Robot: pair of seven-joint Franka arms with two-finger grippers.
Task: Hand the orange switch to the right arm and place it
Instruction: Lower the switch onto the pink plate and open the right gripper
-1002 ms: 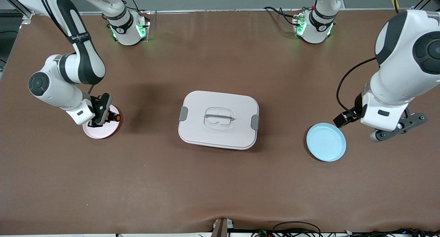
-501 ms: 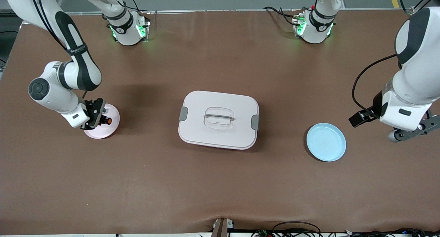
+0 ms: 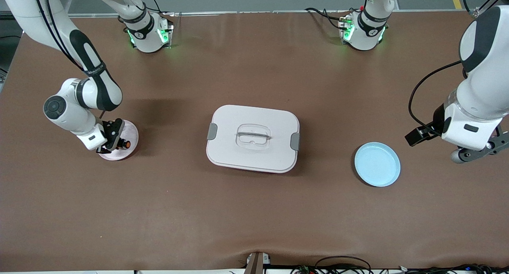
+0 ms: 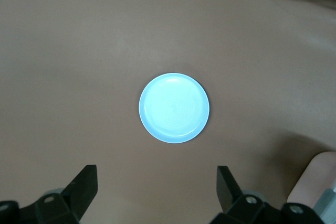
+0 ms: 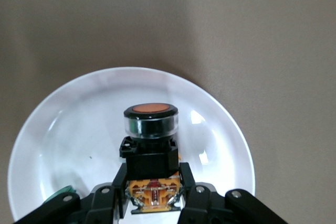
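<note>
The orange switch, a small black push-button with a round orange cap, is held in my right gripper low over the pink plate. In the right wrist view the fingers are shut on the switch's black and orange body over the plate. I cannot tell whether it touches the plate. My left gripper is open and empty above the table at the left arm's end, beside the blue plate. Its wrist view shows the spread gripper and the blue plate.
A pale lidded box with a clear handle and grey clips stands mid-table between the two plates. A small green bit shows at the pink plate's rim by my right gripper. Cables lie along the table edge nearest the front camera.
My right gripper has come down toward the pink plate with the switch in it. My left arm has drawn away from the blue plate toward its end of the table.
</note>
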